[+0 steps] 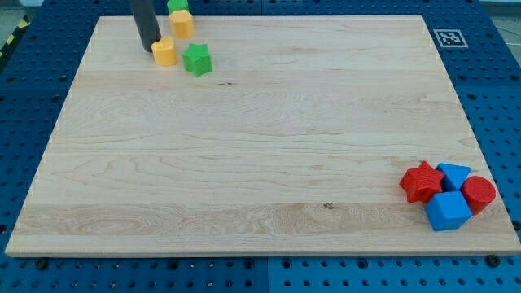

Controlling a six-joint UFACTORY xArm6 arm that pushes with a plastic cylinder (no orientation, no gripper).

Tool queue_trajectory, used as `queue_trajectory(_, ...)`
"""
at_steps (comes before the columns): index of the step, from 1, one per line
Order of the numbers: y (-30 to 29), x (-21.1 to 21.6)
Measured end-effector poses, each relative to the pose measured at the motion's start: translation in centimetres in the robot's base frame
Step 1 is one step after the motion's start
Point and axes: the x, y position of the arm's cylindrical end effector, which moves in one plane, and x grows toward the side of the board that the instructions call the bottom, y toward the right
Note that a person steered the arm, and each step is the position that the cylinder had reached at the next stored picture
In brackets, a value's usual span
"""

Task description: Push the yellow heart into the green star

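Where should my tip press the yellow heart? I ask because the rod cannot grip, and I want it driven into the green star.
Press the yellow heart on its face toward the view's left, where my tip now stands. The green star lies close on its right and slightly lower, so a push rightward and a little downward should likely bring them together.

Straight dark rod, my tip (154, 50)

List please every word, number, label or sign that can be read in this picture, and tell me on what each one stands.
No words, numbers or brand names can be read anywhere.
The only sign is a black-and-white square marker, a pattern and not text, at the wooden board's corner at the view's top right.
The coloured blocks, such as the green star and the yellow heart, carry no print.
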Motion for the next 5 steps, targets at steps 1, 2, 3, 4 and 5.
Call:
queue_trajectory(1,1.6,0.6)
queue_trajectory(2,2.4,0.6)
queue_trajectory(3,2.9,0.6)
queue_trajectory(4,4.2,0.8)
queue_trajectory(5,4.1,0.2)
